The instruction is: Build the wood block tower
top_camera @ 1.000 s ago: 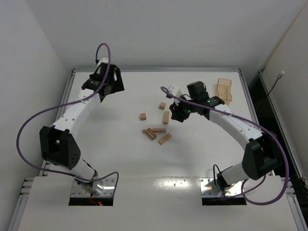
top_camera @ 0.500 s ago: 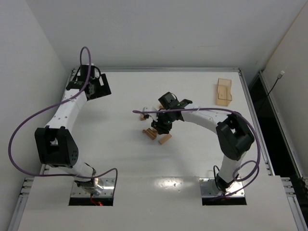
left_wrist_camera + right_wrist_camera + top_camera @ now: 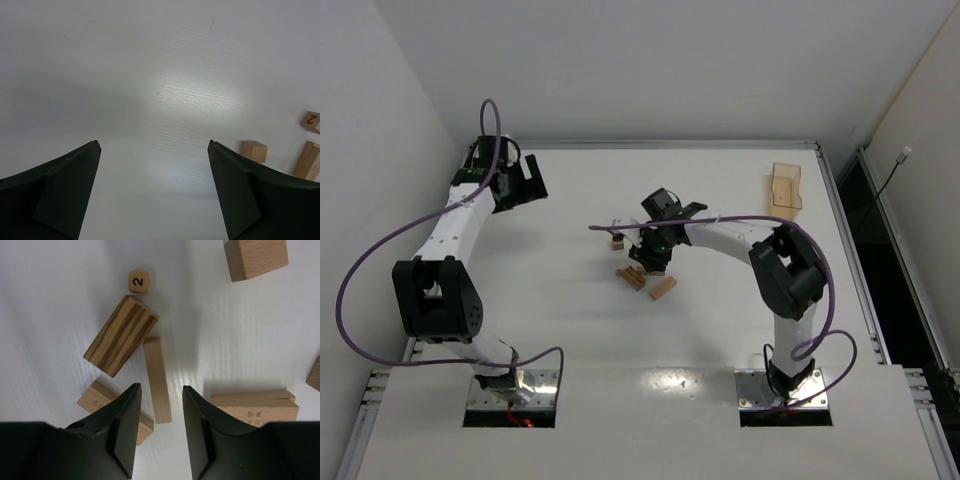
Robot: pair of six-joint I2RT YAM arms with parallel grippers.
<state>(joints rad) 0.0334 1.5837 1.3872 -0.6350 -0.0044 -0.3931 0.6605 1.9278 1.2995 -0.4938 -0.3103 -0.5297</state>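
The wood blocks lie scattered flat on the white table, with no stack standing. In the top view they are a cube, bars and a block. My right gripper hangs low over this cluster. In its wrist view the right gripper is open, with the near end of a thin bar between the jaws. Round it are a striped block, a small cube marked 2 and a flat block. My left gripper is open and empty at the far left.
A shallow light-wood tray stands at the far right of the table. The left wrist view shows a cube and the numbered cube at its right edge. Raised rails border the table.
My right arm shifted slightly left and came down low over the block cluster. My left gripper drew back toward the far-left corner.
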